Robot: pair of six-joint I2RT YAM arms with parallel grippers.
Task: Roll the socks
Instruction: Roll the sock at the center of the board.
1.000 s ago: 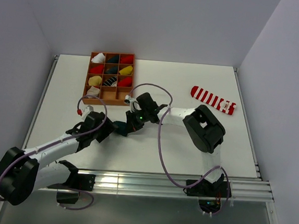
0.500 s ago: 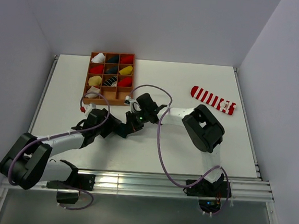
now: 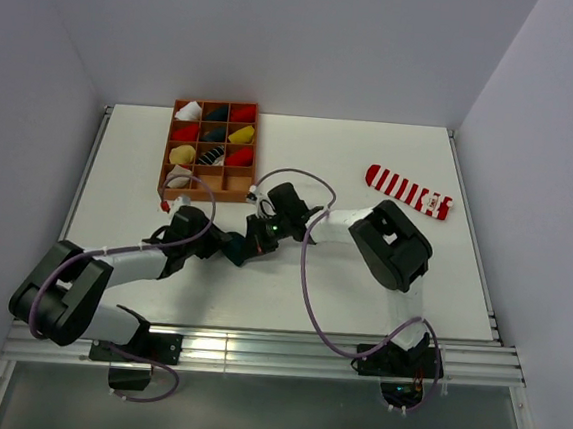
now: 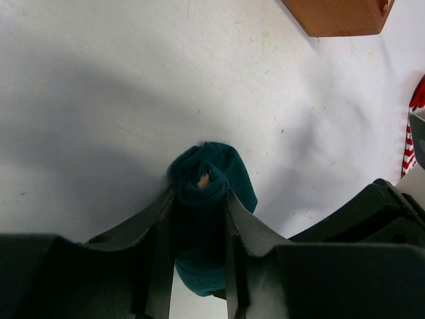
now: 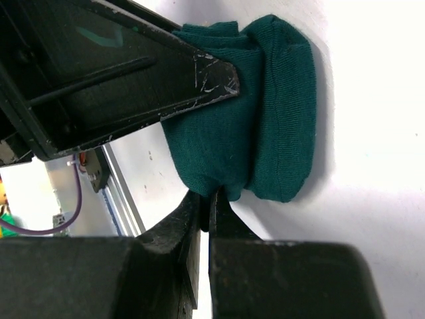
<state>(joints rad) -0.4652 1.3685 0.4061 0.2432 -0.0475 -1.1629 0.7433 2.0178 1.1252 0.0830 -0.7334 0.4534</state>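
The dark green sock is a rolled bundle on the white table. My left gripper is shut on it, one finger on each side of the roll. My right gripper is shut on a thin edge of the same sock, opposite the left one. In the top view the two grippers meet at the sock, near the table's middle. The red-and-white striped sock lies flat at the far right. I cannot pick out the beige sock for sure.
A wooden compartment tray with several rolled bundles stands at the back left, just beyond the grippers. Its corner shows in the left wrist view. The right arm's cable loops over the table.
The left arm has swung back and slightly right while its gripper has closed on the green sock. The right gripper has barely moved. The sock remains in almost the same place.
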